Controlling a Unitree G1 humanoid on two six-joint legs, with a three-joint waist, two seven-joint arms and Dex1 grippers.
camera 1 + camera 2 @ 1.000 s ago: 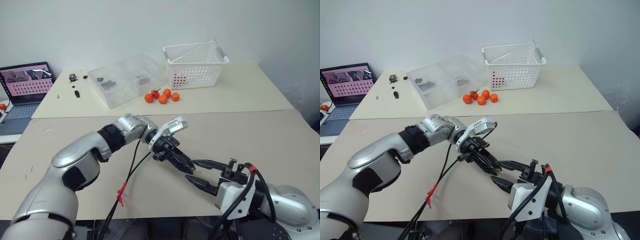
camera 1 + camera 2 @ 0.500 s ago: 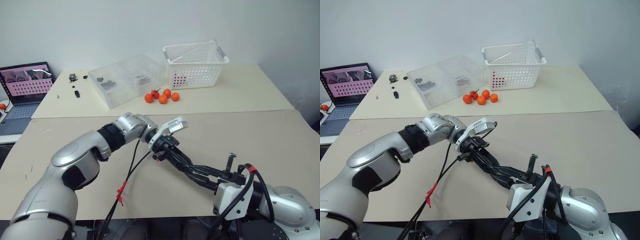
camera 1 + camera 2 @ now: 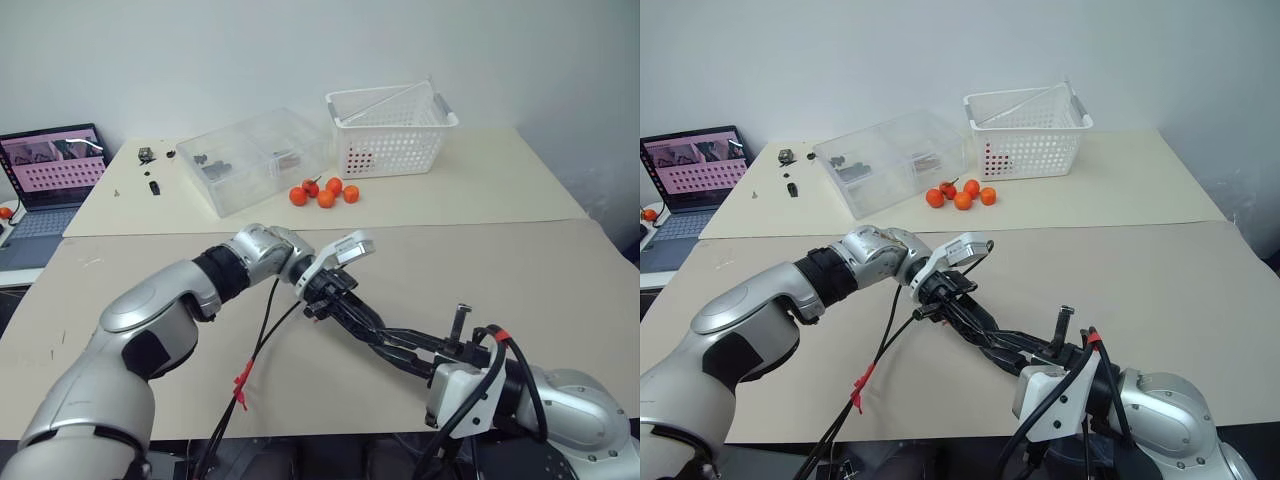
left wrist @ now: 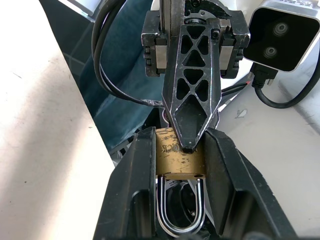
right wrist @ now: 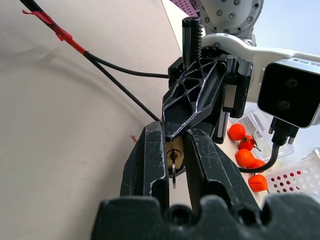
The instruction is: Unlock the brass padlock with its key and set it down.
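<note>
The brass padlock point(image 4: 172, 159) sits between the two black fingers of my left gripper point(image 4: 180, 136), which is shut on its body. Its silvery shackle point(image 4: 179, 226) points back toward that wrist. My right gripper point(image 5: 172, 134) meets it tip to tip above the front of the brown table point(image 3: 520, 270), and its fingers point(image 4: 192, 107) press on the padlock's free end. They are shut on the brass body, with a thin silvery piece, the key point(image 5: 171, 175), showing loose in the narrow gap. In the left eye view the two grippers join at the fingers point(image 3: 392, 342).
A white basket point(image 3: 392, 130), a clear plastic box point(image 3: 255, 160) and several small orange fruits point(image 3: 325, 192) stand at the back. A laptop point(image 3: 50, 165) and small dark parts point(image 3: 150, 170) are at the back left. Black cables with red tape point(image 3: 243, 385) hang under my left arm.
My right gripper stood open beside the left fingertips a second ago and has since shut on the padlock's free end. Both hands have stayed in place.
</note>
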